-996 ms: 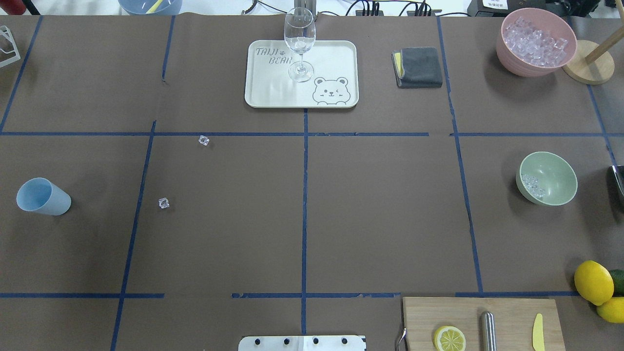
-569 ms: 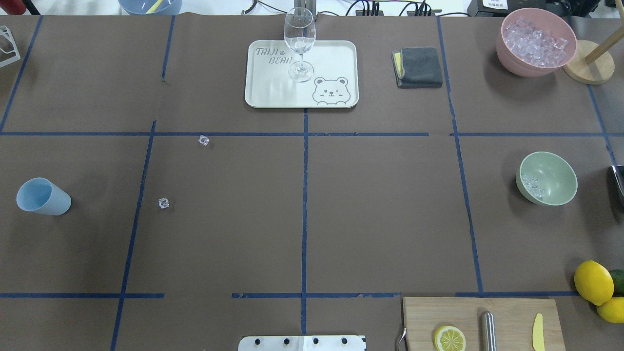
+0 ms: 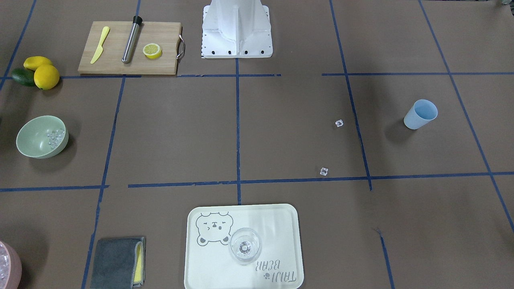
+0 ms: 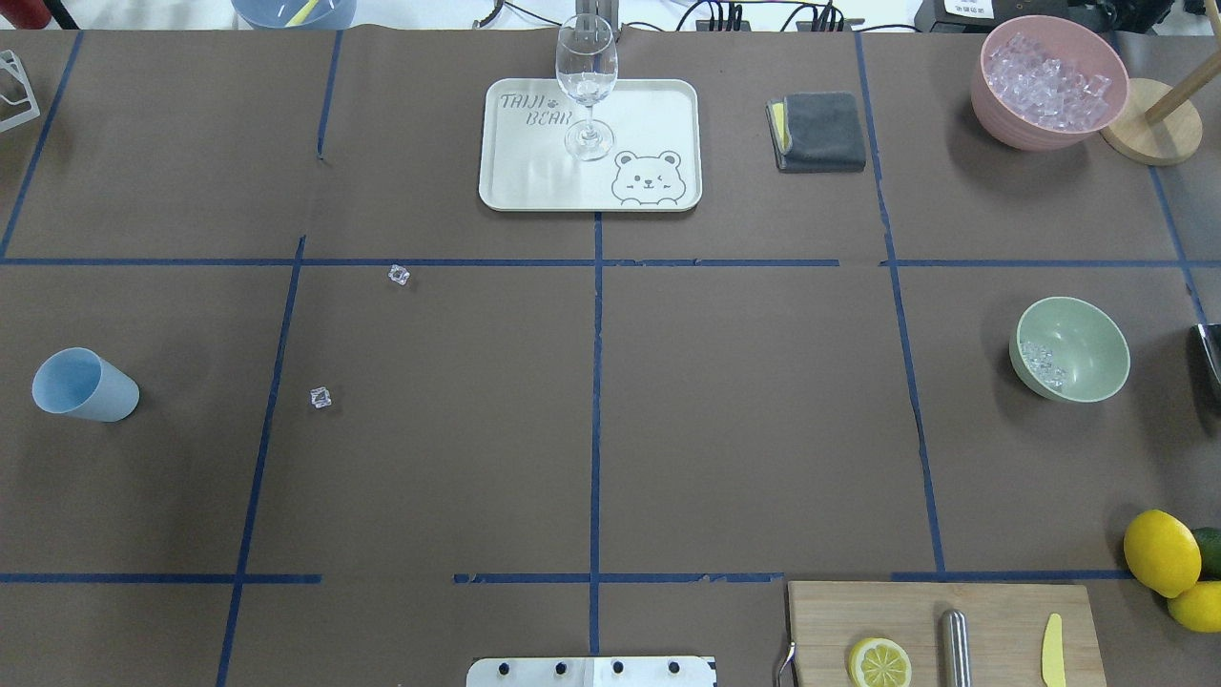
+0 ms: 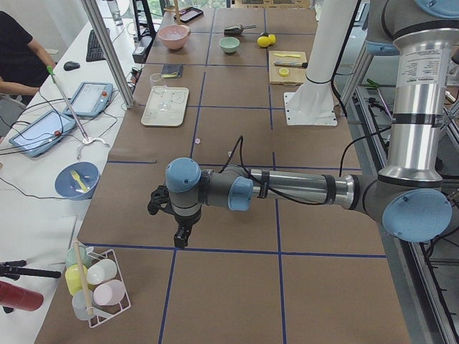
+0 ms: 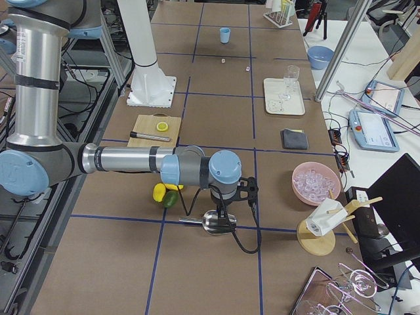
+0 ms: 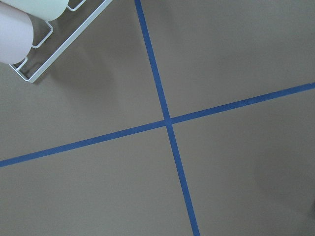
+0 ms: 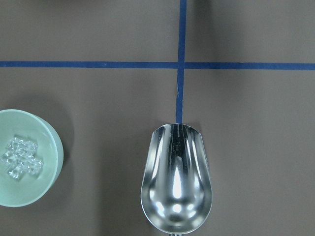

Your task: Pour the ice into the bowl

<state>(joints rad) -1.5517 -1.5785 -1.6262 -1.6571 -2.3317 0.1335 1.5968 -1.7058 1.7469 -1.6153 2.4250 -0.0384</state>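
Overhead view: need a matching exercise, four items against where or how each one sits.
Items:
1 bowl
2 blue cup
3 wine glass
4 lemon half

States:
A on the cutting board
B holds ice
C stands on the bear tray
D empty, near the view's left edge

Pairs: 1-B; 2-D; 3-C; 4-A

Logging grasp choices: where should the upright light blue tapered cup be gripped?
Probably across the side wall of the light blue tapered cup near mid-height, fingers level, coming from the robot's left. It stands upright, mouth up, narrowing downward, nothing touching it.
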